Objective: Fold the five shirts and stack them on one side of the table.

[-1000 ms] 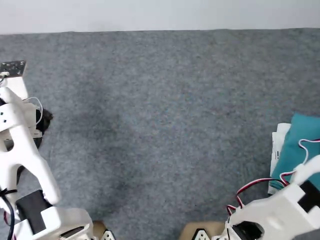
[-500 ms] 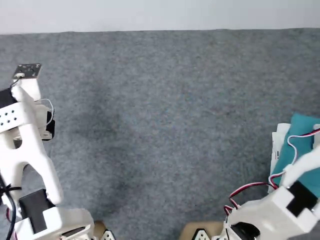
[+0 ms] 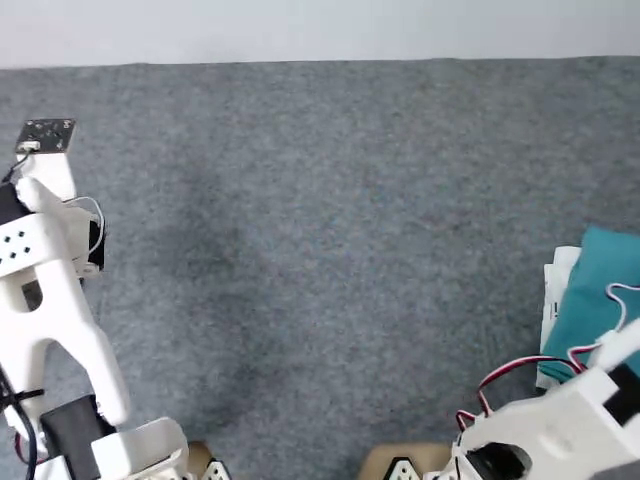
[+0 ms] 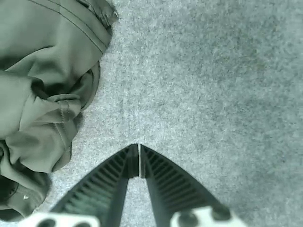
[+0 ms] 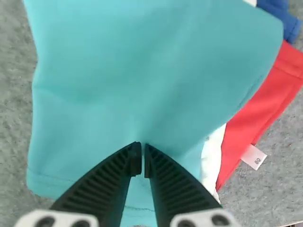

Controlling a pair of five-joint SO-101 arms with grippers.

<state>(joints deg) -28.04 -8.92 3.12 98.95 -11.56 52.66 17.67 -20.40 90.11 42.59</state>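
- A small white tag [image 5: 256, 157] with dark print is sewn to the edge of the red shirt [image 5: 258, 109].
- The desk [image 3: 350, 200] is covered edge to edge in a grey, felt-like, speckled mat.
- At 3 to 4 o'clock on the desk lies a stack of folded shirts. The teal shirt [image 5: 142, 71] is on top, smooth and flat, with a stitched hem.
- Under the teal shirt, the edges of a white shirt [image 5: 210, 156], the red shirt and a blue shirt [image 5: 279, 14] stick out.
- The right end effector [image 5: 142, 147] hangs over the teal shirt. Its ribbed black jaws are pressed nearly together and hold nothing.
- The left end effector [image 4: 138, 149] is over bare mat with its jaws closed tip to tip, and it is empty.
- Just beside the left end effector lies an olive-green shirt [image 4: 42, 94], crumpled in soft folds with visible seams.
- The white left arm [image 3: 50, 300] stands at 8 to 9 o'clock, and the right arm [image 3: 560, 430] at 5 o'clock.
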